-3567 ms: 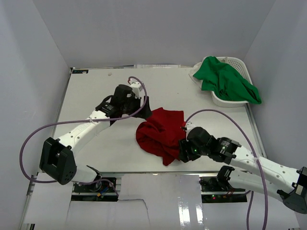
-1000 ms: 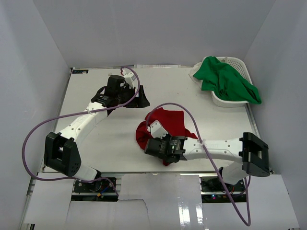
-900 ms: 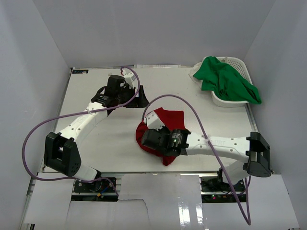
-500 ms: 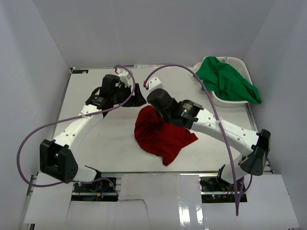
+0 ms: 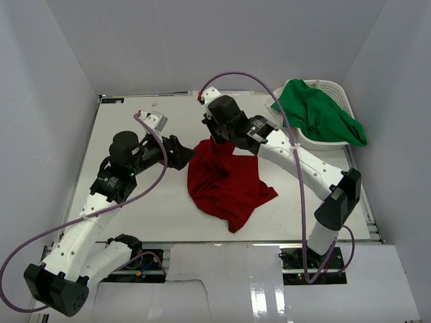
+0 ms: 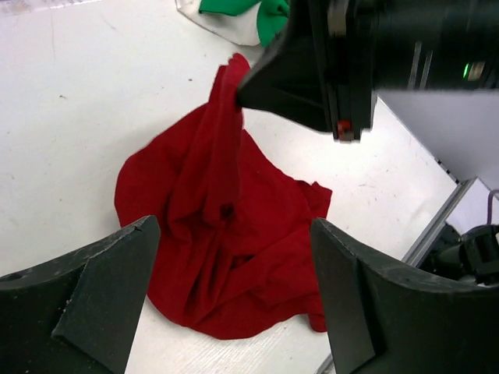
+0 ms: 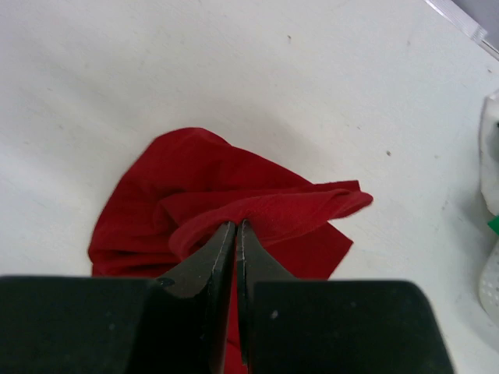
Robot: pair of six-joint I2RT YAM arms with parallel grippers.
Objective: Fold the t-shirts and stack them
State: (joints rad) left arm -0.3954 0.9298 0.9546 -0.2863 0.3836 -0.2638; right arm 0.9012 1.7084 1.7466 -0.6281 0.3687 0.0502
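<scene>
Red t-shirt (image 5: 225, 185), partly lifted, is pinched in the right hand (image 7: 236, 227).

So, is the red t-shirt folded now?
Not folded: the red t-shirt lies crumpled, one edge held up by the shut right gripper.

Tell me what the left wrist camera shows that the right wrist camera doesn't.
Only the left wrist view: the left gripper, open and facing the cloth, and the right gripper seen from the side, holding up a peak of the red shirt. Only the right wrist view: the right gripper's fingers from above, shut on a fold. Both: the red shirt, the white table, and a bit of the green shirt at the basket.
</scene>
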